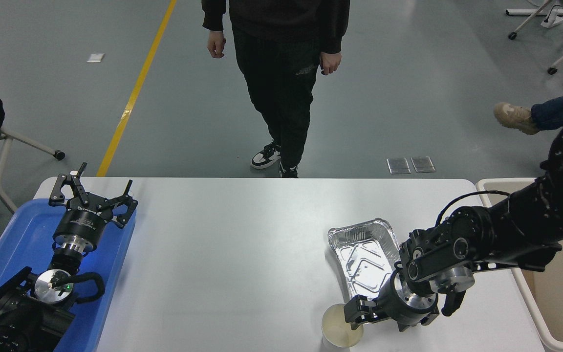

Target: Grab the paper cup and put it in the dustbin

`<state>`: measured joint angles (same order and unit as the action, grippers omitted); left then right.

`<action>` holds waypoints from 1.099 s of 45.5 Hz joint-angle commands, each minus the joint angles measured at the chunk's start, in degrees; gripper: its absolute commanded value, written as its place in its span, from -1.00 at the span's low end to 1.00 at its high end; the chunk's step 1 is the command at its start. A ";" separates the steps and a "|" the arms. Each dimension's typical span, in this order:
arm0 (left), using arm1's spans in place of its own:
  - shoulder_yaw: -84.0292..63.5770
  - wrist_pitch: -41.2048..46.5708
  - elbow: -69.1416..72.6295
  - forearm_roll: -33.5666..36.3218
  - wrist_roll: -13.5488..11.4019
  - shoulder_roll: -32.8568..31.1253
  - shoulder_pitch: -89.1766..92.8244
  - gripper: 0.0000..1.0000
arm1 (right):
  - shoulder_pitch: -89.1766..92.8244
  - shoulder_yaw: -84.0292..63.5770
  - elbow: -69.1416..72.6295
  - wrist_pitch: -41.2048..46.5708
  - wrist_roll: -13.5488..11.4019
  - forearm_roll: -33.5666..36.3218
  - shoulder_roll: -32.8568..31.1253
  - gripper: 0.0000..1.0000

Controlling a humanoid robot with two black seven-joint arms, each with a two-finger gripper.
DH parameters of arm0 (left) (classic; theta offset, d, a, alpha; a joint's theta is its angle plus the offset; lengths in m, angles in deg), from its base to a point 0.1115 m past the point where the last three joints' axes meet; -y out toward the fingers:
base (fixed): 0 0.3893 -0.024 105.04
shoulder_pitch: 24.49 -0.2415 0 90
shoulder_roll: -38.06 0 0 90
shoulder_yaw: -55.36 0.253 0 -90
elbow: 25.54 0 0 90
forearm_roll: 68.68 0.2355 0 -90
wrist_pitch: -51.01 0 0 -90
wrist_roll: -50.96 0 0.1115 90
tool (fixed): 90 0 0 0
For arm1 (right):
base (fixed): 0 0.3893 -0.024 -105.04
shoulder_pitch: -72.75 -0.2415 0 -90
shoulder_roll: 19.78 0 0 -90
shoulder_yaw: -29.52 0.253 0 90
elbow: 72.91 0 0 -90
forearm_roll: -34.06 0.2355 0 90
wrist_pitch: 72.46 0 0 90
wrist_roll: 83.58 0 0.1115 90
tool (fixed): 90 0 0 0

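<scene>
The paper cup (pixel 341 332) stands upright near the front edge of the white surface (pixel 242 254), its cream inside facing up, just in front of the silver foil tray (pixel 365 256). The right gripper (pixel 359 313) reaches down at the cup's far rim; its dark fingers (pixel 352 312) sit at the rim, but whether they clamp the cup or stand apart cannot be told. The beige dustbin (pixel 516 274) stands just off the surface's right end. The left gripper (pixel 91 190) is parked over the blue tray (pixel 17 234) at the lower left, its fingers spread wide and empty. A person (pixel 281 73) stands beyond the far side.
</scene>
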<state>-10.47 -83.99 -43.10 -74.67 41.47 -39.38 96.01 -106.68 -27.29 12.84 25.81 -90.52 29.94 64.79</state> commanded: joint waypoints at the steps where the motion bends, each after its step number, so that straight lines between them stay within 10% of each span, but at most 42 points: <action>1: 0.09 0.00 -0.01 0.01 0.08 0.00 0.09 0.99 | 1.02 0.03 -0.32 -0.81 0.00 -0.27 0.15 -0.12; 9: 0.26 0.00 -0.01 0.01 0.08 0.09 0.09 0.99 | 0.23 -0.67 -0.32 -0.72 -0.09 0.17 -0.02 -1.00; 34: 0.35 0.00 -0.01 0.01 0.08 0.18 0.09 0.99 | -13.47 -5.33 9.43 2.88 -0.09 0.61 -5.64 -1.00; 50: 0.26 0.00 -0.10 0.01 0.08 0.44 -0.18 0.99 | -40.98 -9.81 13.48 22.29 -0.18 1.76 -15.40 -1.00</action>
<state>-10.14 -83.99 -43.18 -74.65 41.56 -39.10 95.98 -130.38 -34.05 24.08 36.03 -90.68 30.99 54.98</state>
